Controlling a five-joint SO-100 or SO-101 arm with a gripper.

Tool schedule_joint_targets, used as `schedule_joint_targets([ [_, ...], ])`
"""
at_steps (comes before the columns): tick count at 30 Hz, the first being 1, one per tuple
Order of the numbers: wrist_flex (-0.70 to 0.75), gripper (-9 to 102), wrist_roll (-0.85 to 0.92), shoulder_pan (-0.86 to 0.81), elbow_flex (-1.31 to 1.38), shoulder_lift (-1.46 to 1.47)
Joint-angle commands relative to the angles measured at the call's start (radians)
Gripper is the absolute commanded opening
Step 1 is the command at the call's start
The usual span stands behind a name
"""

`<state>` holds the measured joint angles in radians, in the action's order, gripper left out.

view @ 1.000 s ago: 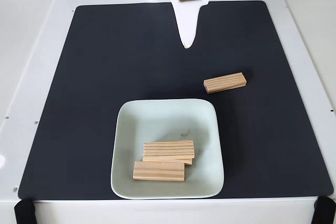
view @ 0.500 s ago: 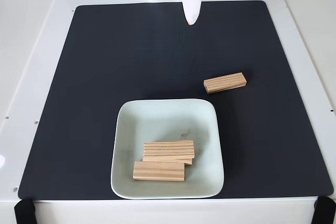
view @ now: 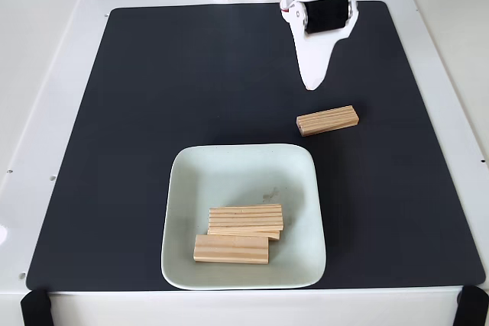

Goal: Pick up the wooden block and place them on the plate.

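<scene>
My gripper (view: 314, 82): white w/ black motor. Mat (view: 153, 112): plain black, on white table (view: 46, 51). Plate (view: 229, 169): pale mint green, faint grey smudge. Blocks (view: 328, 121): light tan wood w/ lengthwise stripes, incl. those on plate.

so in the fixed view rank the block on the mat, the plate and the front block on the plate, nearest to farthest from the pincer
From the pincer:
1. Block on the mat, just below it.
2. Plate, lower left.
3. Front block on the plate, by the plate's near edge.
</scene>
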<state>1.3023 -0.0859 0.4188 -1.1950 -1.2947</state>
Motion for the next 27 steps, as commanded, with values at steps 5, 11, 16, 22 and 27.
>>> schedule_joint_targets([
  [5, -0.009, -1, -0.008, 0.014, 0.163, 0.146],
  [11, 0.003, -1, -0.009, 0.041, 0.210, 0.209],
  [16, 0.006, -1, -0.011, 0.069, 0.196, 0.202],
  [22, 0.025, 6, -0.011, 0.078, 0.133, 0.133],
  [27, 0.011, 22, -0.011, 0.077, -0.006, 0.049],
])
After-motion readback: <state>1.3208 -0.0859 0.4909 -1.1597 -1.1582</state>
